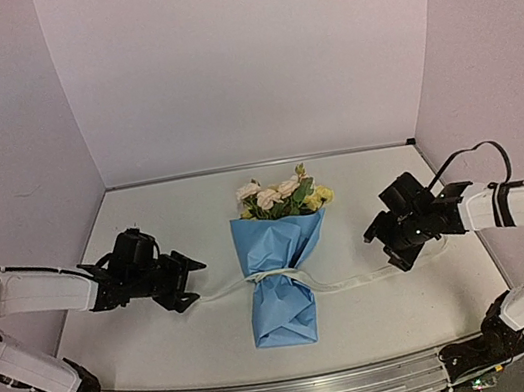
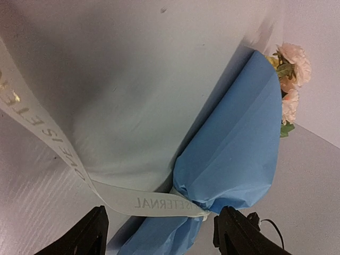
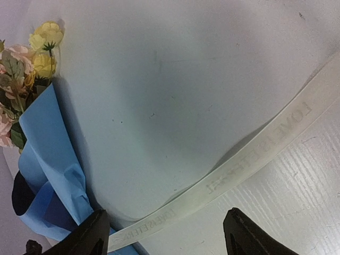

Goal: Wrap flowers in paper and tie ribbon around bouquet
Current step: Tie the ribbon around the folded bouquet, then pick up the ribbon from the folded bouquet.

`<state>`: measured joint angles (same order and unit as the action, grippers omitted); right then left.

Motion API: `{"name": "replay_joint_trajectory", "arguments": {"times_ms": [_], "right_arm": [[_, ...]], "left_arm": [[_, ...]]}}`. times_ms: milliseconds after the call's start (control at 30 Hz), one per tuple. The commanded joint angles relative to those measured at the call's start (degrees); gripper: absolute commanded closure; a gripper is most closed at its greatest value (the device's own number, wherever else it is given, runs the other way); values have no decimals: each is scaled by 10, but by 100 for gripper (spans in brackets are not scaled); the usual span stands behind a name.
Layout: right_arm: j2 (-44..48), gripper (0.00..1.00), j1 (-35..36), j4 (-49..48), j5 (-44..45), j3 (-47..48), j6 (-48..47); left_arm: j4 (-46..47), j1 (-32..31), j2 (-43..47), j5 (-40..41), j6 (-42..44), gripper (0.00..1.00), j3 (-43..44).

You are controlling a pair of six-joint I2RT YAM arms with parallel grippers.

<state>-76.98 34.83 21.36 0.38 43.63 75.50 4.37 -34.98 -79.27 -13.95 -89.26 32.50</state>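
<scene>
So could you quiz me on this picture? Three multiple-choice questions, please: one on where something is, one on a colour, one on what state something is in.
1. Where is the bouquet?
A. Lying on the table, between the two arms
B. Held up in the air
C. Standing upright in the far right corner

2. What colour is the paper showing around the flowers?
A. Red
B. Green
C. Light blue

3. How do the left gripper and the right gripper stand?
A. Both shut
B. Both open
C. One open, one shut

Answers:
1 A: the top view shows it flat on the table, midway between the arms.
2 C: the cone is light blue in all three views.
3 B: each wrist view shows its fingers spread wide apart.
</scene>
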Motion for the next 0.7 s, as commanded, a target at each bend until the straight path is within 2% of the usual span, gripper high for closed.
{"name": "replay_joint_trajectory", "arguments": {"times_ms": [0, 200, 433, 600, 667], "right_arm": [[-9, 25, 31, -34, 35, -15, 54], [-8, 25, 53, -41, 51, -23, 68], [-20, 26, 76, -70, 50, -28, 94], [-43, 26, 101, -99, 31, -34, 126], [-61, 26, 111, -130, 23, -43, 146]], "left_arm": [[73, -55, -31, 28, -91, 26, 3], [99, -96, -84, 29, -108, 30, 22], [109, -88, -118, 69, -108, 40, 34], [123, -70, -140, 76, -92, 57, 38], [125, -65, -142, 74, -85, 67, 35]]}}
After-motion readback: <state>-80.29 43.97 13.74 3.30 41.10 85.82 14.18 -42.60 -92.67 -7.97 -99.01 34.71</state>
